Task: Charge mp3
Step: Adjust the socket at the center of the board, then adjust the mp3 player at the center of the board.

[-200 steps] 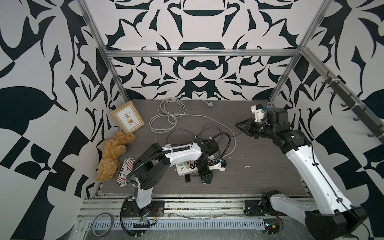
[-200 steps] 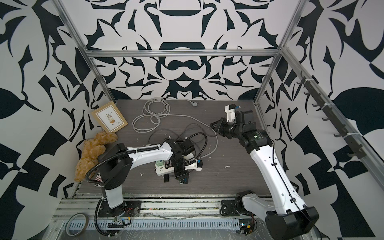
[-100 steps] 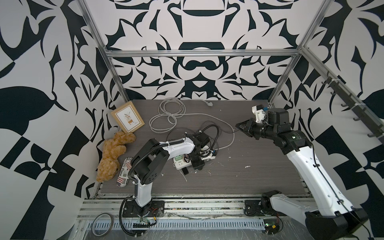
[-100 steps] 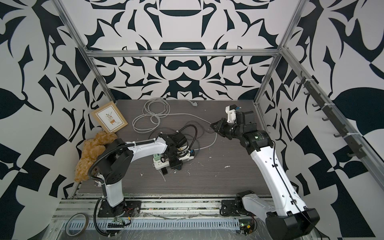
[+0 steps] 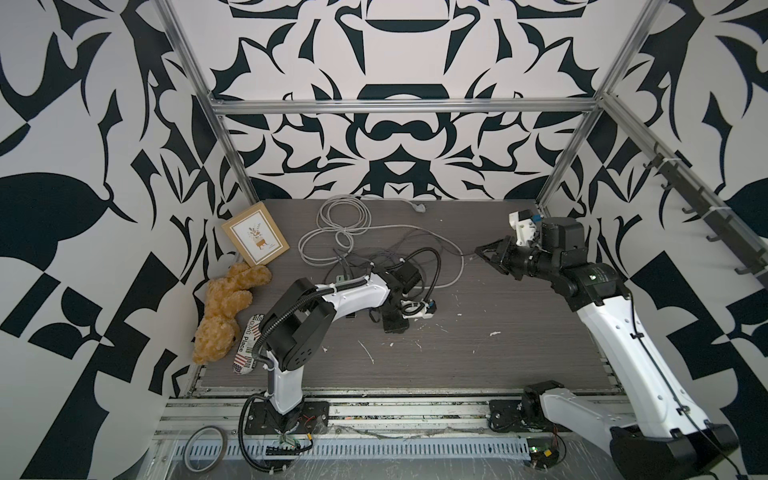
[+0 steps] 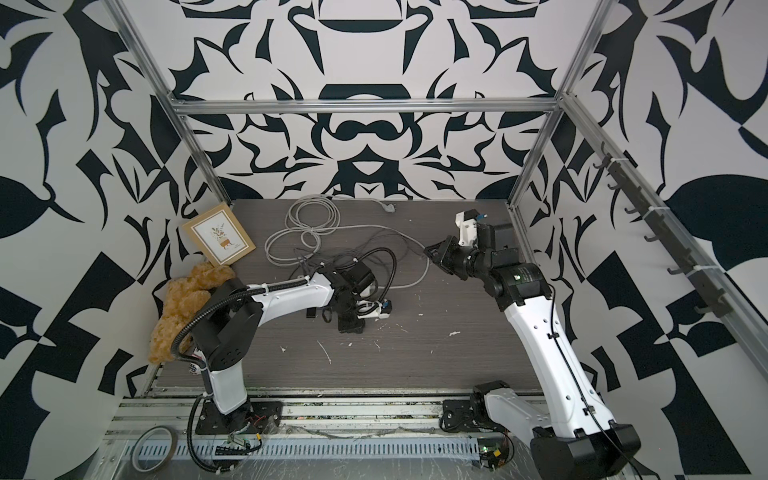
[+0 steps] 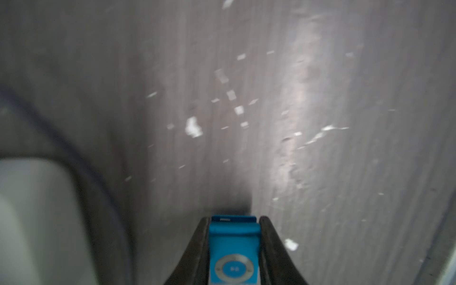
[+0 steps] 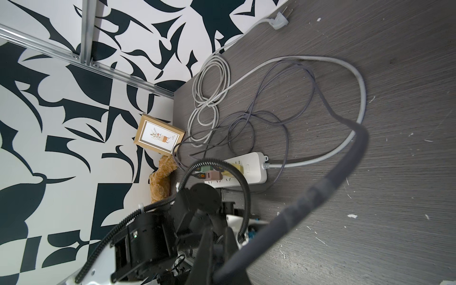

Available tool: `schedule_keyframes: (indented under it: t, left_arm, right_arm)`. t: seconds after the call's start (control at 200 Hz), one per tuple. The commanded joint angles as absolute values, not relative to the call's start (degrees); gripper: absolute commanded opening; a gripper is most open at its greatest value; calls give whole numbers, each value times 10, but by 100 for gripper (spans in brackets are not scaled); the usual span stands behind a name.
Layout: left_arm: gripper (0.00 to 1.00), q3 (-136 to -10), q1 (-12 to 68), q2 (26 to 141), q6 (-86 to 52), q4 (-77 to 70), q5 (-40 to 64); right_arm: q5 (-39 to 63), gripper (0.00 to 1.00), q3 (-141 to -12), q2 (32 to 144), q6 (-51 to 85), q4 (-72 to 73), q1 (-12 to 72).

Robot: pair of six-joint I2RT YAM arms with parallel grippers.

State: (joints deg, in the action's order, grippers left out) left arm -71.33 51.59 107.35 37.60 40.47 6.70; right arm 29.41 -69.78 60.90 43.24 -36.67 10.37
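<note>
**Blue player held over the table while the other arm grips a lead**

The left gripper (image 7: 234, 218) pinches the mp3 (image 7: 234, 246) by its two side edges. Its dark fingers (image 7: 198, 246) are pressed against the bright-blue case, and the pale control ring faces the wrist camera. Beyond the player lies the grey wood-grain table (image 7: 345, 98), blurred and flecked with white scraps. A dark shadow sits just ahead of the player's leading edge. A pale rounded shape at the edge of that view is too blurred to name.

In both top views the left gripper (image 5: 394, 326) (image 6: 351, 326) points down low over the middle of the table, on the near side of a tangle of dark leads. The player is hidden there by the arm's own parts, and whether it touches the surface cannot be told.

The right gripper (image 5: 482, 251) (image 6: 430, 249) is raised toward the back right corner, well apart from the left one. In the right wrist view its fingers are pressed together on a thin dark cable (image 8: 318, 187). The cable runs away from them, blurred, and loops across the table near a white power strip (image 8: 251, 170). A green cube (image 8: 204, 169), a pink cube (image 8: 214, 175) and a yellow cube (image 8: 235, 167) are plugged into the strip side by side. The strip's grey cord (image 8: 363, 98) curls back to a coil by the rear wall, with its plug (image 8: 278, 22) lying loose. A framed picture (image 5: 255, 234) leans in the back left corner, with a teddy bear (image 5: 226, 311) lying just in front of it.
</note>
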Motion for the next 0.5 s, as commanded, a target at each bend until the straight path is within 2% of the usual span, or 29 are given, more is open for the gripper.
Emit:
schedule_keyframes:
  t: [0.0, 0.125, 0.155, 0.21, 0.25, 0.31, 0.435, 0.495]
  left_arm:
    - [4, -730, 537, 1088, 405, 442, 92]
    - [8, -729, 552, 1099, 410, 443, 85]
    - [16, -729, 554, 1100, 409, 443, 81]
    - [40, -729, 556, 1097, 405, 445, 74]
    - [51, -724, 557, 1089, 401, 439, 63]
    - [61, -718, 557, 1070, 389, 432, 47]
    - [77, -716, 565, 999, 339, 424, 23]
    - [79, -720, 574, 965, 281, 432, -1]
  right_arm:
    - [307, 0, -700, 593, 419, -362, 97]
    - [312, 0, -699, 587, 418, -364, 91]
    - [313, 0, -699, 586, 418, -365, 90]
    - [314, 0, -699, 584, 418, -368, 88]
    - [315, 0, -699, 582, 417, -369, 86]
    - [317, 0, -699, 580, 417, -369, 85]
    - [318, 0, -700, 577, 417, -371, 85]
    - [318, 0, -702, 575, 415, -373, 83]
